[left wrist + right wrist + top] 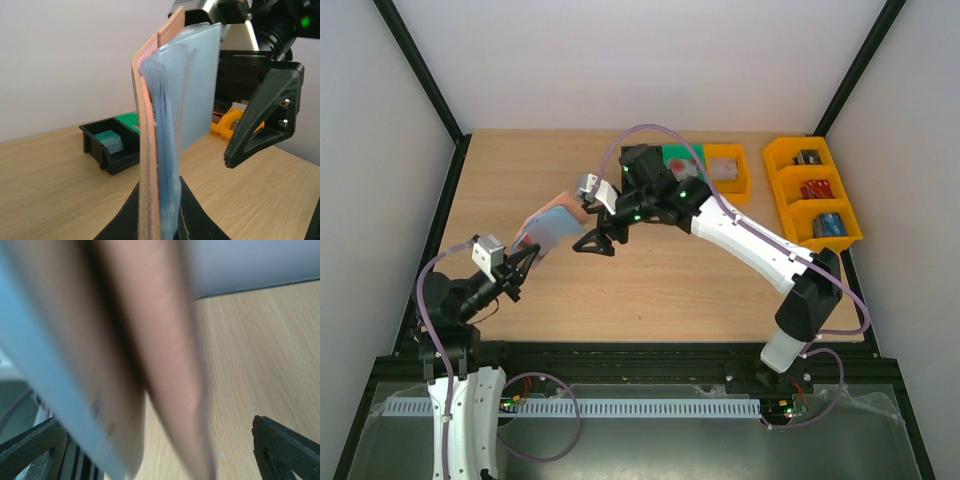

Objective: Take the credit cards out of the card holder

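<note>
My left gripper is shut on the lower edge of the card holder and holds it up off the table. In the left wrist view the card holder stands edge-on, pinkish-tan outside, blue-grey lining partly fanned open. A pale whitish sheet rises from the lining; I cannot tell if it is one of the credit cards or a sleeve. My right gripper stands open right beside the holder's far edge, apart from it. In the right wrist view the card holder is a close blur between the wide-apart fingers.
A black bin holding a flat teal stack sits behind the holder. A green bin with something red in it and a small orange bin stand at the back. An orange three-part bin with blocks lies at the right.
</note>
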Tool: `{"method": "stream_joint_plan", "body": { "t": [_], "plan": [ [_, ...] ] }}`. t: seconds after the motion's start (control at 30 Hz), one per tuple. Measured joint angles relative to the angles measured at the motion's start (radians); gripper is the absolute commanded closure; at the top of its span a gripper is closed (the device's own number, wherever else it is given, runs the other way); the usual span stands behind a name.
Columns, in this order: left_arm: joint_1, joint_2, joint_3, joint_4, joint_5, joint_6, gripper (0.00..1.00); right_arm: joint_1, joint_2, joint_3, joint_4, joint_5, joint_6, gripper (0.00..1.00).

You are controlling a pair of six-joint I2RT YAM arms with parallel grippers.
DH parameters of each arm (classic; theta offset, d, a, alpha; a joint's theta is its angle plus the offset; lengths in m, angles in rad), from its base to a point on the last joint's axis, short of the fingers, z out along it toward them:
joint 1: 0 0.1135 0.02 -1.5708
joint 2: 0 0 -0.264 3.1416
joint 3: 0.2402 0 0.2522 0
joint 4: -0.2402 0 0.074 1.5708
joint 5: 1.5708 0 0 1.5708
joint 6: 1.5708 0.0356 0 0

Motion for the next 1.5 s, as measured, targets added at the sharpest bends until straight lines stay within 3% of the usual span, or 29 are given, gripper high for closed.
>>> {"method": "stream_joint_plan", "body": {
  "t": [0.17,0.27,0.33,0.47,0.53,0.67,0.73,0.9,1.17,1.23,1.5],
  "plan": [
    [0.000,-0.008,0.001,-0.003,0.017,0.005,0.98,0.062,-0.054,-0.193,0.417,0.020,0.253,0.01],
    [0.000,-0.008,0.003,-0.007,0.030,0.008,0.98,0.102,-0.053,-0.218,0.557,0.023,0.330,0.05],
    [0.000,-0.008,0.004,-0.007,0.033,0.008,0.98,0.114,-0.053,-0.218,0.617,0.025,0.370,0.21],
    [0.000,-0.008,0.005,-0.006,0.058,0.006,0.98,0.114,-0.048,-0.208,0.659,0.047,0.412,0.78],
    [0.003,-0.008,0.005,-0.006,0.058,0.000,0.96,0.108,-0.042,-0.197,0.654,0.051,0.413,0.98],
    [0.011,-0.009,0.006,-0.002,0.075,-0.015,0.65,0.108,-0.044,-0.183,0.620,0.045,0.359,0.98],
    [0.009,-0.015,0.011,0.012,0.117,-0.028,0.59,0.100,-0.052,-0.182,0.593,0.029,0.318,0.99],
    [0.008,-0.044,0.031,0.055,0.161,-0.048,0.60,0.042,-0.095,-0.183,0.546,-0.127,0.253,0.98],
    [0.008,-0.058,0.031,0.069,0.117,-0.060,0.61,0.014,-0.129,-0.183,0.545,-0.310,0.245,0.98],
    [0.008,-0.064,0.031,0.072,0.106,-0.060,0.56,0.014,-0.129,-0.183,0.547,-0.333,0.253,0.98],
    [0.008,-0.081,0.017,0.093,0.071,-0.064,0.61,0.021,-0.110,-0.201,0.687,-0.416,0.401,0.98]
  ]
}}
